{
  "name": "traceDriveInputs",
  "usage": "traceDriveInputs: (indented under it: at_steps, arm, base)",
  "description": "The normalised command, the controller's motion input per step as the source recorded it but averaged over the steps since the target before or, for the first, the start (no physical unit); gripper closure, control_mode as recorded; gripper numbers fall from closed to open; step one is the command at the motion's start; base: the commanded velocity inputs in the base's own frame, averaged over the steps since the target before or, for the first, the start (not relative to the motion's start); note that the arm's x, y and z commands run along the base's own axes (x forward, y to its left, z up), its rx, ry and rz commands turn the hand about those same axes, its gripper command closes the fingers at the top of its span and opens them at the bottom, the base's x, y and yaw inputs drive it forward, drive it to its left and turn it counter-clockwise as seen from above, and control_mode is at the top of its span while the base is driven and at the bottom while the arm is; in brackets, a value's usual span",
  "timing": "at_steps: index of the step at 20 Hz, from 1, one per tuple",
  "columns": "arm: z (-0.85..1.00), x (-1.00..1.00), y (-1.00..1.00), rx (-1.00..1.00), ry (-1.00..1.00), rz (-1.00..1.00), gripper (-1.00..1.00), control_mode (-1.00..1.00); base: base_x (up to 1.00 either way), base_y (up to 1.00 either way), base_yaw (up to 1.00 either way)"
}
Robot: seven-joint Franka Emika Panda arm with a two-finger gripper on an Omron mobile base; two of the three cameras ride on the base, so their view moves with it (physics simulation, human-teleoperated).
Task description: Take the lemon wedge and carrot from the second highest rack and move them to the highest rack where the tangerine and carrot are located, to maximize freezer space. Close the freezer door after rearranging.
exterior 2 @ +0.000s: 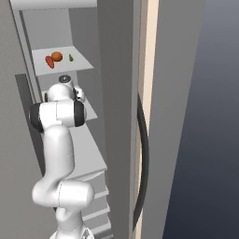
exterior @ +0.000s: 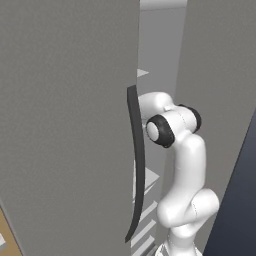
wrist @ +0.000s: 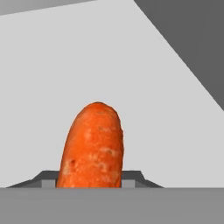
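Jaws part-closed either side of carrot [wrist: 91, 148] on second-highest rack [wrist: 87, 65]; firm hold unconfirmed; next, likely lift to highest rack [exterior 2: 74, 64].

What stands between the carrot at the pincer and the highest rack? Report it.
Nothing loose. The pincer grips the carrot on the second rack; the highest rack lies overhead, so it likely must come out forward first. Up there the tangerine and second carrot sit left of a small green item.
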Motion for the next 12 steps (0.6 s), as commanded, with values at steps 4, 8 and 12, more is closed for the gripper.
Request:
traceDriveInputs:
  at_steps: [4,8,12]
  arm:
    - [0.11,-0.15,-0.35,0.00,-0.01,-0.06,1.00,-1.00]
    - [0.24,-0.15,-0.36,0.00,0.00,-0.09,1.00,-1.00]
    - [0.28,-0.17,-0.36,0.00,0.00,-0.08,1.00,-1.00]
  base:
    - [0.00,0.00,0.00]
    - [0.00,0.00,0.00]
    - [0.00,0.00,0.00]
